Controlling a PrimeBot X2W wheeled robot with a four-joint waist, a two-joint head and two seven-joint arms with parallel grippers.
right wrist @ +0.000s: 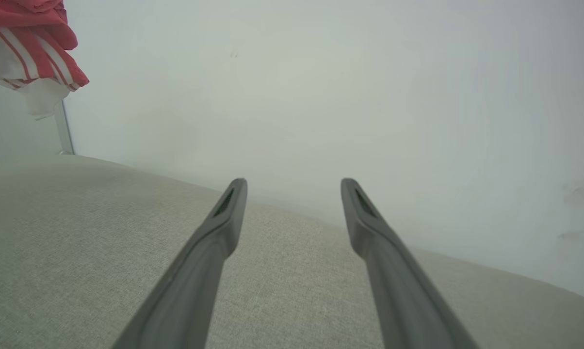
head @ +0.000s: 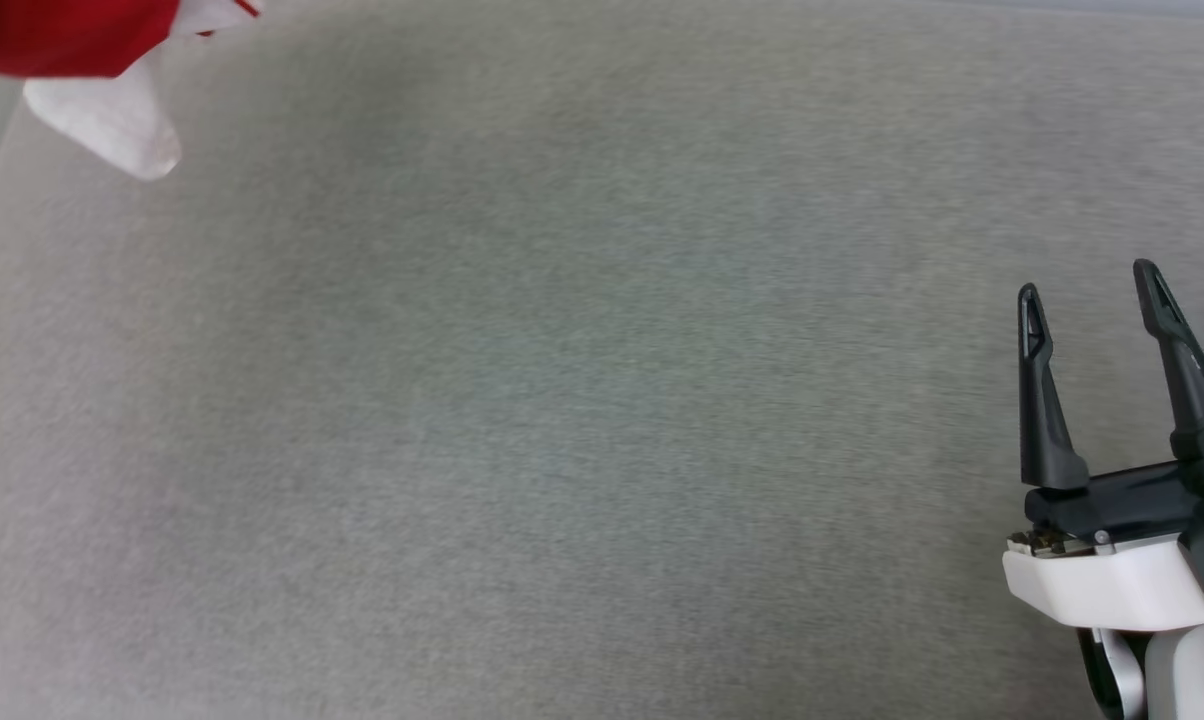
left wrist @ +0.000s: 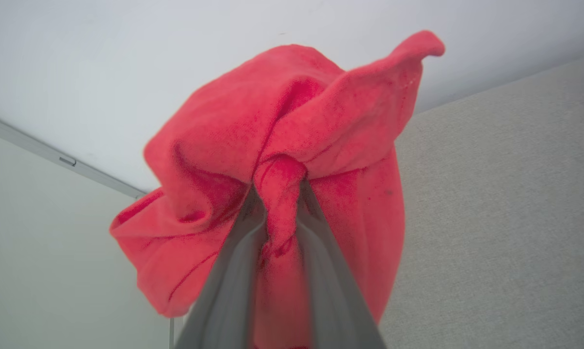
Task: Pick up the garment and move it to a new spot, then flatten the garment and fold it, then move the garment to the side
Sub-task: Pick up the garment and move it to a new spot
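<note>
Right up against my left wrist lens, the two long fingers (left wrist: 234,271) of my left claw (left wrist: 280,189), blurred grey this close, are clenched on a twisted fold of the garment (left wrist: 214,145), a red jersey-knit T-shirt. Its soft cloth is bunched between the tips and billows out above and to both sides, with one corner flicked up toward that view's upper right. Behind it is a plain pale wall (left wrist: 103,58) crossed by a thin grey metal rail (left wrist: 54,155), and to the right lies a light grey woven fabric surface (left wrist: 491,218).

From my head camera the garment (head: 62,35) sits in the far upper left corner, cut by the frame edge, its short white sleeve (head: 112,120) dangling below the red body. Whether that sleeve touches the surface I cannot tell. The woven surface (head: 562,400) spreads wide between the shirt and my right claw (head: 1089,280), which is at the lower right, well apart from it. That claw is released: its two dark fingers stand spread, gripping nothing.

My right wrist camera shows those spread fingers (right wrist: 214,252) over the grey surface, pointing toward the pale wall. In its upper left corner the garment's red-and-white striped trim (right wrist: 35,63) and a bit of white sleeve hang against that wall.
</note>
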